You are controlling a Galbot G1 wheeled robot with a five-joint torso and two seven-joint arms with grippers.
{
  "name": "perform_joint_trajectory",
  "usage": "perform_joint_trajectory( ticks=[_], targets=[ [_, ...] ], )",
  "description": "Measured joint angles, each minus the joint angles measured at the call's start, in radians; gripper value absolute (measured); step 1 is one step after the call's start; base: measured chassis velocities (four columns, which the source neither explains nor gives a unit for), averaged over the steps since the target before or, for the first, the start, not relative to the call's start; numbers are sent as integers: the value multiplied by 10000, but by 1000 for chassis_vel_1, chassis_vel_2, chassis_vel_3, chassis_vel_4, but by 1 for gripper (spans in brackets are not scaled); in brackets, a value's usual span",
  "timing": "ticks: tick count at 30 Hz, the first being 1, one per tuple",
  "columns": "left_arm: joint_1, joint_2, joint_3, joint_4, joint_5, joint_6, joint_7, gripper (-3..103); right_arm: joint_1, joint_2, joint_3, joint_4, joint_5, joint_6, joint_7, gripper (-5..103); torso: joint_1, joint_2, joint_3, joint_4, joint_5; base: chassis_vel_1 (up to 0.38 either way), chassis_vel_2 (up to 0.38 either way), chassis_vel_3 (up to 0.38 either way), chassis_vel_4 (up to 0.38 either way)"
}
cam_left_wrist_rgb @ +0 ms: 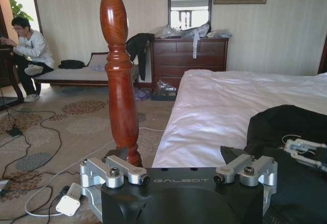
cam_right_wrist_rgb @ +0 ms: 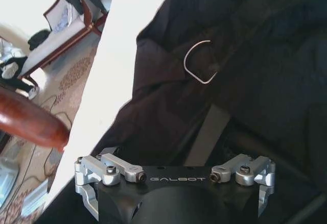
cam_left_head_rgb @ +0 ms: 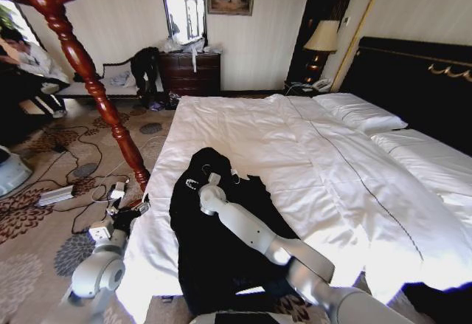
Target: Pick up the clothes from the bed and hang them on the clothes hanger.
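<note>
The clothes, a black shiny jacket, lie crumpled on the near left part of the bed. My right arm reaches from the lower right, and its right gripper hovers open just above the jacket's collar end. In the right wrist view the jacket lies close under the spread jaws, with a thin metal coat-hanger hook sticking out of it. The clothes hanger, a red-brown turned-wood stand, rises left of the bed. My left gripper is low by the bed's left edge, open and holding nothing, facing the stand's pole.
Cables, a power strip and small devices litter the patterned carpet left of the bed. A dark dresser and a bench stand by the far wall. A bedside lamp stands beside the black headboard.
</note>
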Motion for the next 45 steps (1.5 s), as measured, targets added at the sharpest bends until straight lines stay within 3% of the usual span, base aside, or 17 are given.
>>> perform_joint_trajectory(
  ticks=[12,23,30,31,35,37,40,45],
  targets=[
    [-108,-37,88,167,-2,17,-5,100,1387,-3,186,-2026,-60,487,-1185,100,1,0,1,-8,1,0,0,0,0],
    [-126,-78,175,254,18,24,-6,100,1351,-12,86,-1865,-244,483,-1241,100,2,0,1,-8,2,0,0,0,0],
    [-108,-29,104,185,-254,26,-13,100,504,-97,-280,1006,162,10,248,100,2,0,0,1,2,0,0,0,0],
    [-108,3,62,144,-382,26,-32,100,221,-326,-290,1742,231,-19,407,100,0,0,-1,10,4,0,0,0,0],
    [-116,103,-91,202,-436,24,-67,100,-746,-1472,-237,3890,487,-161,834,100,-2,1,-1,-14,1,0,0,0,0],
    [-176,145,-160,270,-478,25,-75,100,-1231,-2147,-166,5182,731,-300,1138,100,-1,1,-2,-14,5,0,0,0,0],
    [-248,174,-169,311,-538,61,-102,100,-1537,-2591,-149,5821,779,-384,1383,100,-2,1,-2,-7,3,0,0,0,0],
    [-292,263,-3,278,-769,106,-116,100,-1850,-3045,56,6119,77,-401,1334,100,-1,1,-1,-2,3,0,0,0,0]
  ],
)
